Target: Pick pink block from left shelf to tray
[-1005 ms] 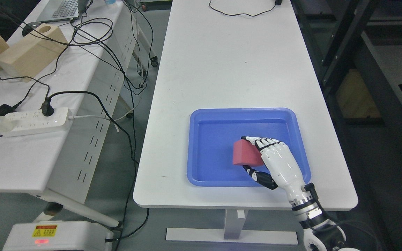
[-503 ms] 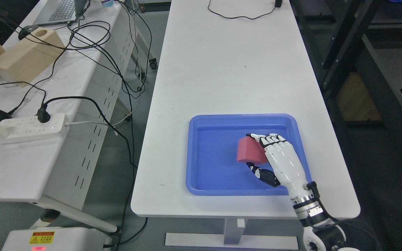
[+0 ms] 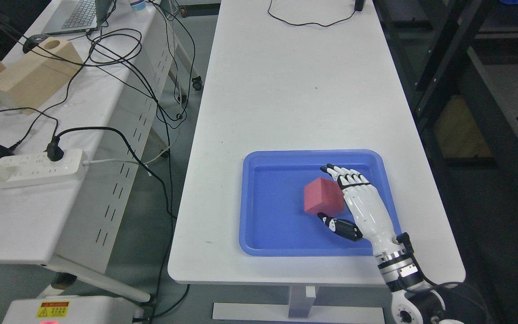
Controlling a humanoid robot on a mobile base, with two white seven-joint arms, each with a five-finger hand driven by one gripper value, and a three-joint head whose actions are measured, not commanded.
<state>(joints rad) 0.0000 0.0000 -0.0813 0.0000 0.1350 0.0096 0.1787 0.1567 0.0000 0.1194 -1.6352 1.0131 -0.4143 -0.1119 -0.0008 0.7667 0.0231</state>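
The pink block [image 3: 323,195] rests on the floor of the blue tray [image 3: 263,243], right of the tray's middle. My right hand [image 3: 324,193] comes in from the lower right and sits against the block's right side. Its fingers [image 3: 346,177] are stretched out past the block's far right corner and its thumb [image 3: 340,226] lies just in front of the block. The hand is open and no longer wraps the block. The left arm is out of view.
The tray sits at the near end of a long white table [image 3: 295,90]. A black cable [image 3: 308,20] lies at its far end. A second table on the left carries a power strip [image 3: 29,167], cables, a wooden block [image 3: 32,74] and a laptop. Dark shelving [image 3: 488,90] stands to the right.
My fingers have lifted off the top of the pink block and spread, and the block now sits free on the tray. The camera view has shifted slightly.
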